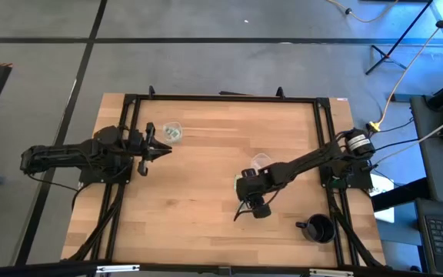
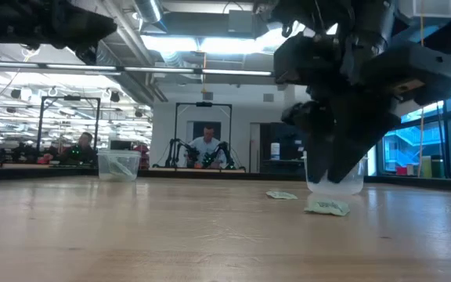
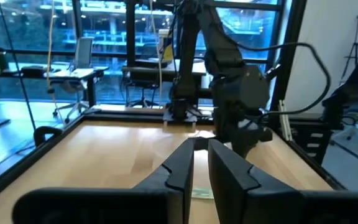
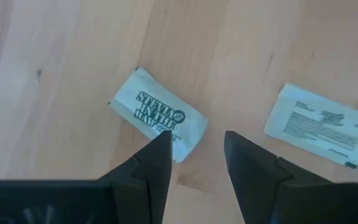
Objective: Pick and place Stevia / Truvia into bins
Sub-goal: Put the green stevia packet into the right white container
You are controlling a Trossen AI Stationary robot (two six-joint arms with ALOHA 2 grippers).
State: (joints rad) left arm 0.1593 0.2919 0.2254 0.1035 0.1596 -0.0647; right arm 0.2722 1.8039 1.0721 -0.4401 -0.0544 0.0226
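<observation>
1. The right end effector (image 4: 194,158) hangs low over the middle-right of the worktop (image 1: 198,200), fingers apart and empty, tips pointing down at a Stevia packet (image 4: 159,114).
2. That packet lies flat on the wood just under and slightly to one side of the tips, one corner reaching toward the gap between them. Its long axis runs diagonally across the line of the fingers, so I judge the wrist needs a small shift and turn before closing.
3. A second packet (image 4: 321,125) lies printed-back up, beside the first but apart from it, outside the fingers' reach.
4. The low view shows both packets on the wood in front of the right clear cup (image 2: 334,182), near it but not touching.
5. The left end effector (image 3: 201,177) hovers at the far left, next to the left clear cup (image 1: 172,132); its fingers are nearly together with a narrow gap, and nothing shows between them.
6. The right arm is clearly nearer the loose packets.
7. Count: two packets visible on the worktop, two clear cups, one black mug (image 1: 319,228) at the near right. The left cup seems to hold some packets; how many I cannot tell.
</observation>
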